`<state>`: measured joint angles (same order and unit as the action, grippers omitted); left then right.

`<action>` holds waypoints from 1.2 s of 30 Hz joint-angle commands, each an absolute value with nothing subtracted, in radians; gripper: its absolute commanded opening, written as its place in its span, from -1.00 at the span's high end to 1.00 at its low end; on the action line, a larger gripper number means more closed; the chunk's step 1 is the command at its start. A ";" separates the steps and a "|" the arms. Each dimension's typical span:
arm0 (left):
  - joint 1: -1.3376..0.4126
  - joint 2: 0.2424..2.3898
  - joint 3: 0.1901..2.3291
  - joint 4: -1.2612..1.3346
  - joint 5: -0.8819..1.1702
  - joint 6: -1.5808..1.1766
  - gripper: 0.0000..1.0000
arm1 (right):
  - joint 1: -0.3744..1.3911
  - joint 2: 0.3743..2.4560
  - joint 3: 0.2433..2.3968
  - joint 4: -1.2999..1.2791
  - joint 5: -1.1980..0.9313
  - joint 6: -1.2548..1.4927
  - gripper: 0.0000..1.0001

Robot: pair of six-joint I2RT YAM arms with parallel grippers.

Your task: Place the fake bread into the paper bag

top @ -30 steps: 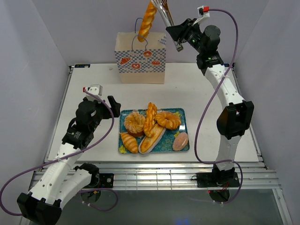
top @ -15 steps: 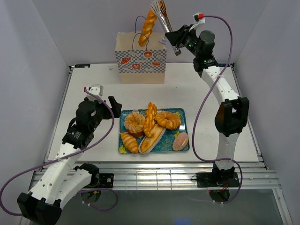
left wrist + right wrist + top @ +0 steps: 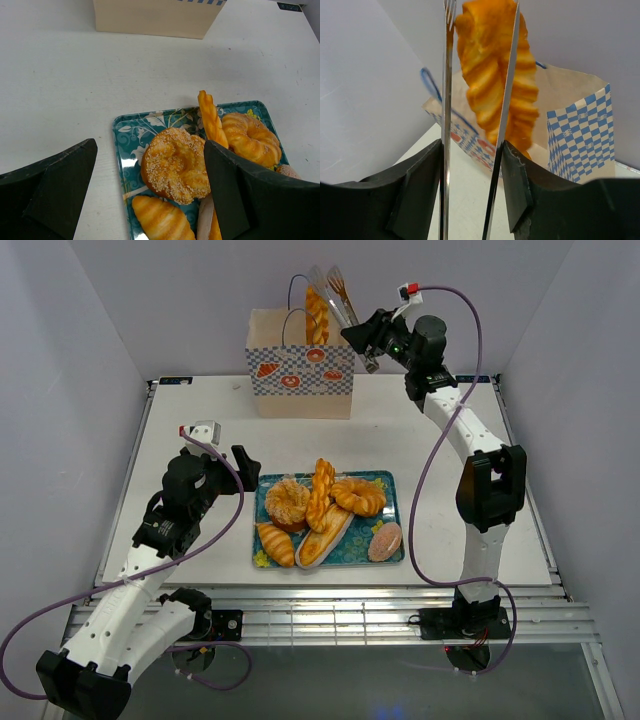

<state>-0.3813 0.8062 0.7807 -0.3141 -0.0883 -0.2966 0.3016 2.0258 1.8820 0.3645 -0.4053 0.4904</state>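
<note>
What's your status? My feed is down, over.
Left claw open, near tray. Right claw grips tongs; tongs flank twisted loaf at bag mouth. Six breads on tray. Nothing in the way.

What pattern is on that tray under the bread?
The tray is teal with a pale floral print, clearest in the left wrist view.

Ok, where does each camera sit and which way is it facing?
Top: high behind the near edge, looking down on the table; left arm and right arm show.
Left wrist: low, looking down at the tray; open left pincer frames it.
Right wrist: raised, facing the paper bag; right pincer holds tongs flanking the twisted loaf.
Shared: all three see the bag.
</note>
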 commanded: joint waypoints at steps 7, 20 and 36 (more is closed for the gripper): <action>-0.385 0.799 0.815 -0.314 -0.081 -0.296 -0.96 | 0.305 1.976 1.910 0.416 -0.425 0.486 -0.14; -0.385 0.810 0.815 -0.318 -0.117 -0.291 -0.96 | 0.296 1.709 1.751 0.333 -0.381 0.492 -0.14; -0.385 0.828 0.811 -0.324 -0.179 -0.278 -0.96 | 0.288 0.950 0.895 0.006 -0.247 0.545 -0.13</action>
